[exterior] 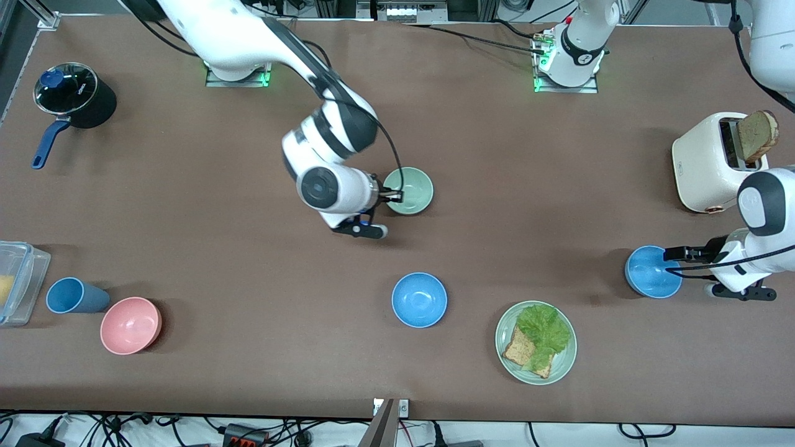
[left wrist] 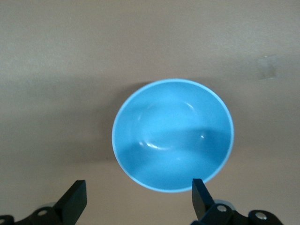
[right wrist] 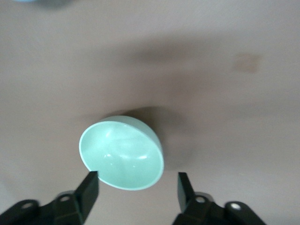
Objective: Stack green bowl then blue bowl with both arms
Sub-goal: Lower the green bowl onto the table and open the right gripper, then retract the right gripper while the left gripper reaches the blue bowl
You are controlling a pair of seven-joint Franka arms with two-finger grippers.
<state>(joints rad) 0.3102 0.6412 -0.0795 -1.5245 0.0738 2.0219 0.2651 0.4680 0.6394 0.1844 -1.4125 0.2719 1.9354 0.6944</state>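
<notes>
**Green bowl at the right tool, blue bowl at the left tool, both tools spread**

The green bowl [exterior: 408,190] sits upright on the bench [exterior: 528,186] near its middle, about midway between the two arm bases and the front camera. In the front view the right tool [exterior: 394,197] is at the bowl's 8 o'clock edge, over its rim. In the right wrist view the green bowl [right wrist: 122,153] lies just ahead of the tool's two fingers [right wrist: 90,187], which stand apart with one finger overlapping the rim and the other off to the side of the bowl; nothing is clamped between them.

A blue bowl [exterior: 652,272] rests on the bench toward the left arm's end. The left tool [exterior: 674,253] is at this bowl's 2 o'clock edge in the front view. From the left wrist view the blue bowl [left wrist: 173,134] fills the space ahead of the left tool's fingers [left wrist: 75,200], which are spread wide and hold nothing.

A second blue bowl [exterior: 419,299] lies nearer the front camera than the green bowl, at its 6 o'clock, well apart from both tools. A pale-green plate [exterior: 563,366] with lettuce [exterior: 545,330] and toast [exterior: 518,351] lies at this second bowl's 4 o'clock. A white toaster [exterior: 708,164] holding a slice of bread [exterior: 759,133] stands at the first blue bowl's 1 o'clock. Toward the right arm's end are a pink bowl [exterior: 130,325], a blue cup [exterior: 73,295], a clear container [exterior: 22,279] and a dark pot [exterior: 77,96].
</notes>
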